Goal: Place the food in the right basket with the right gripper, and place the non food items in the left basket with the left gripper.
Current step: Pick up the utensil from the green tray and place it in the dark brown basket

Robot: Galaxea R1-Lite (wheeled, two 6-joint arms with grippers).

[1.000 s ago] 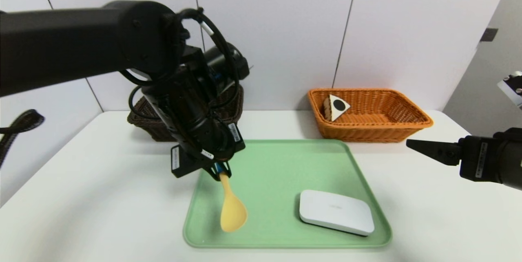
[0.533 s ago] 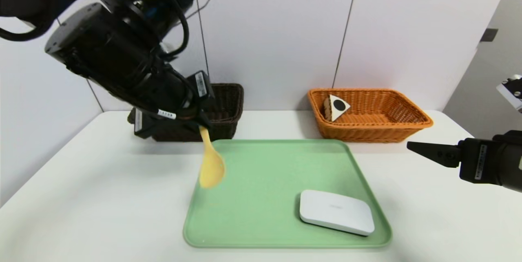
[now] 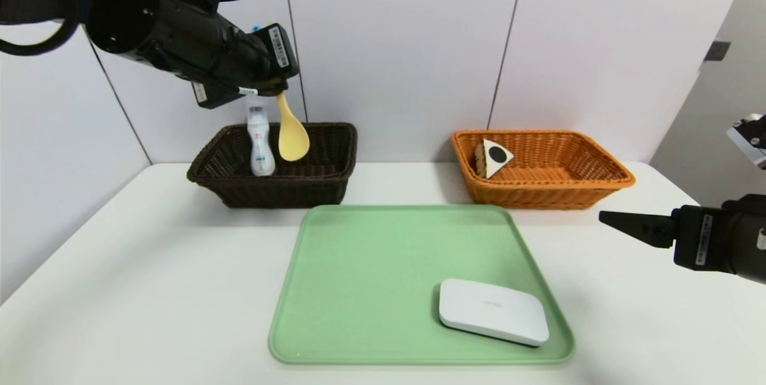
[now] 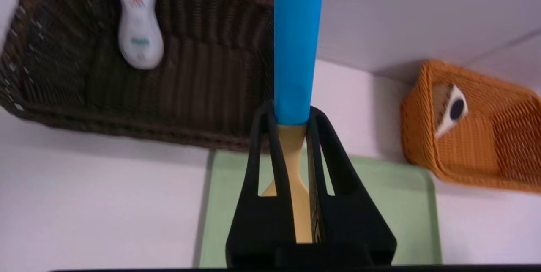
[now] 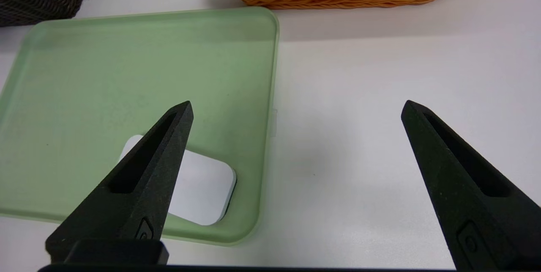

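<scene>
My left gripper [image 3: 276, 90], upper left of the head view, pinches the yellow spoon [image 3: 291, 131] above the left basket [image 3: 323, 184]; I should lower it beside the bottle [image 3: 260, 144], then release gently; right gripper [image 3: 605, 217] idles open

- Two wicker baskets are counted behind the green tray [image 3: 359, 289]: one dark brown basket [image 3: 239, 190], one orange basket [image 3: 574, 190].
- One tray is seen.
- One bottle [image 3: 260, 144], one spoon [image 3: 292, 133] and one white box [image 3: 492, 311] are counted.
- One cake slice [image 3: 494, 157] is seen.
- Two grippers are counted: left gripper [image 4: 290, 116], right gripper [image 5: 296, 109].
</scene>
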